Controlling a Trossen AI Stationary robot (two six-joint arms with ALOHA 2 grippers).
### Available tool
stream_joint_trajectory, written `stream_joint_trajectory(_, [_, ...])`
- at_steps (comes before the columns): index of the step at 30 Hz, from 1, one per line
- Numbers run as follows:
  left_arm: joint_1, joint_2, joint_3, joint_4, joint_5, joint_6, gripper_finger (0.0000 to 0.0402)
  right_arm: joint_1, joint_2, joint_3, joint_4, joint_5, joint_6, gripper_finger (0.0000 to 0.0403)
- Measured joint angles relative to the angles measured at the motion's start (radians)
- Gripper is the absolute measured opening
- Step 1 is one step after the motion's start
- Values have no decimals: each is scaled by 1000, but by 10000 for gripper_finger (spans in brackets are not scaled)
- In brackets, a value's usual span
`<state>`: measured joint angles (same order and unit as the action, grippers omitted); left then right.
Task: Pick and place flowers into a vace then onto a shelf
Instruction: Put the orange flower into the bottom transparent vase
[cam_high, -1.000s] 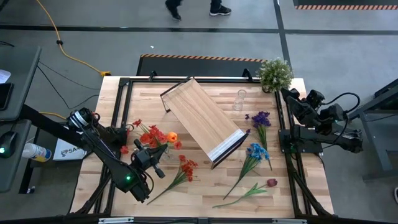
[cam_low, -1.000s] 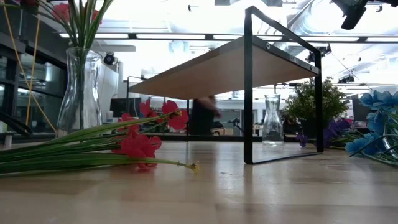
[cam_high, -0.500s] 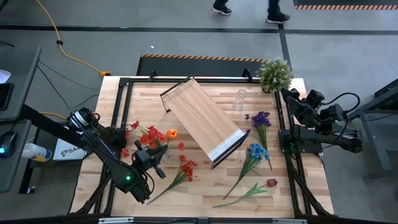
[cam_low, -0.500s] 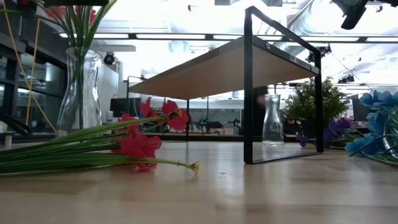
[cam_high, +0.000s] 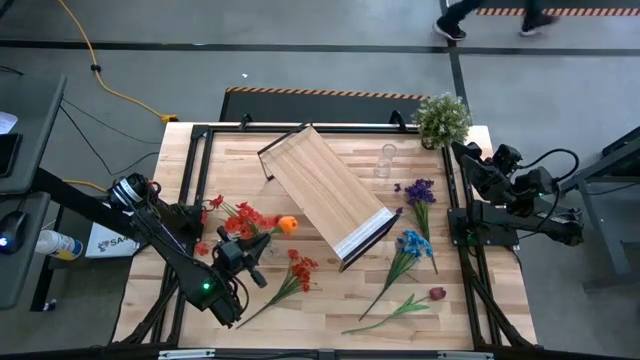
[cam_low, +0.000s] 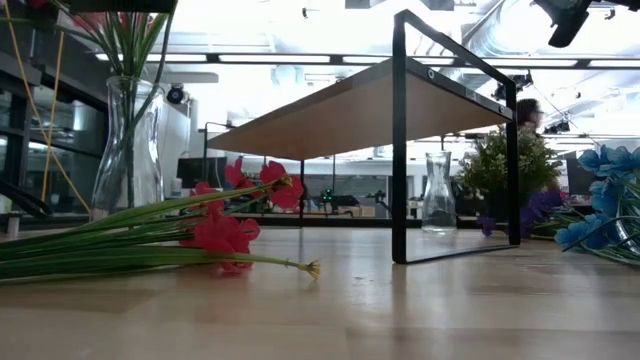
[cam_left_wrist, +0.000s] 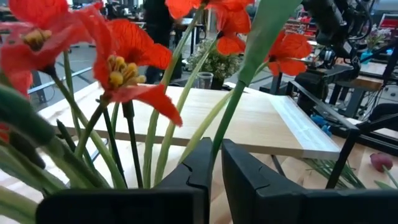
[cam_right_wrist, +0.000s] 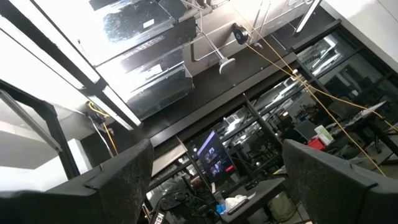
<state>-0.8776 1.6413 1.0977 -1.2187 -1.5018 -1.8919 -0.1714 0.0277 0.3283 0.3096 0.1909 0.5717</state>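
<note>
- While the left gripper (cam_high: 252, 262) hangs over the table's left half, its fingers (cam_left_wrist: 199, 171) stand only a narrow slit apart, with a green stem rising just in front of that gap; whether the stem is truly pinched cannot be told.
- That stem belongs to the red and orange flowers (cam_high: 255, 220) bunched in a clear glass vase (cam_low: 128, 145), which stands upright near the table's left edge.
- In the left wrist view the red blooms (cam_left_wrist: 118, 59) and their stems crowd the space right before the gripper and hide much of what lies past them.
- More red flowers (cam_high: 298, 268) lie flat on the wooden table (cam_high: 330, 310) just beside the gripper, stems pointing toward the near edge.
- The shelf (cam_high: 325, 192) sits slantwise at the table's middle, between the vase and the other flowers; its white strip faces the right side.
- Beyond it lie a purple flower (cam_high: 418, 190), a blue flower (cam_high: 412, 245) and a dark red flower (cam_high: 436, 294), all flat on the wood.
- A second, empty glass vase (cam_high: 386, 158) stands near the shelf's far side, with a bushy potted plant (cam_high: 442, 118) at the far right corner.
- The right gripper (cam_right_wrist: 214, 180) waits at the table's right edge, fingers spread wide and holding nothing, aimed up at the ceiling.
- A person's legs (cam_high: 490, 20) show on the floor past the table.
</note>
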Motion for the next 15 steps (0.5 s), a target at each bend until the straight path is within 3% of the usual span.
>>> stream_joint_trajectory(15, [0, 0, 0, 23, 31, -3, 72, 0, 0, 0, 0, 0, 0, 344])
